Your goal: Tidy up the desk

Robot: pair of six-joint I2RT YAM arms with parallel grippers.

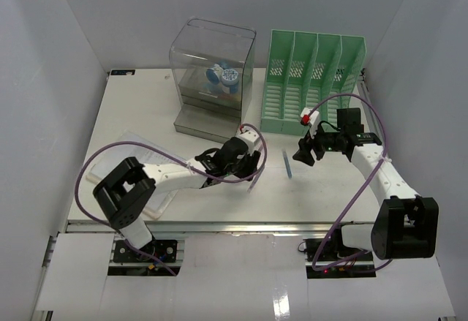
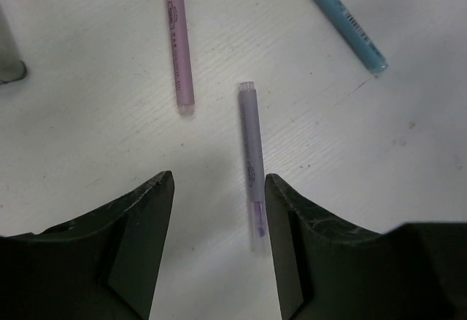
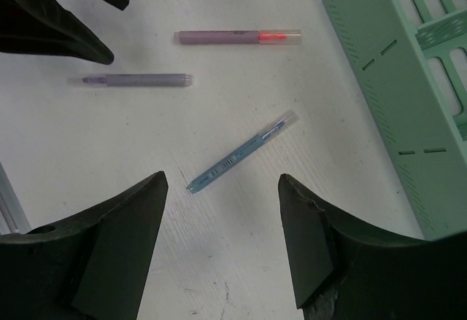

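Observation:
On the white desk (image 1: 146, 109) lie three pens. A purple pen (image 2: 252, 145) runs in between the jaws of my left gripper (image 2: 219, 181), its tip close to the right finger (image 2: 292, 218). The jaws are open and do not pinch it. A mauve highlighter with an orange end (image 2: 179, 43) lies to its left and a blue pen (image 2: 343, 17) to its upper right. My right gripper (image 3: 222, 181) hovers open just short of the blue pen (image 3: 241, 152), with nothing between its fingers. In the top view the left gripper (image 1: 248, 166) and right gripper (image 1: 301, 151) flank the blue pen (image 1: 287, 165).
A clear drawer box (image 1: 212, 80) holding blue rolls stands at the back. A green file rack (image 1: 311, 80) is beside it, its side close to the right gripper (image 3: 401, 94). White paper sheets (image 1: 121, 153) lie under the left arm. An aluminium rail (image 1: 241, 226) edges the front.

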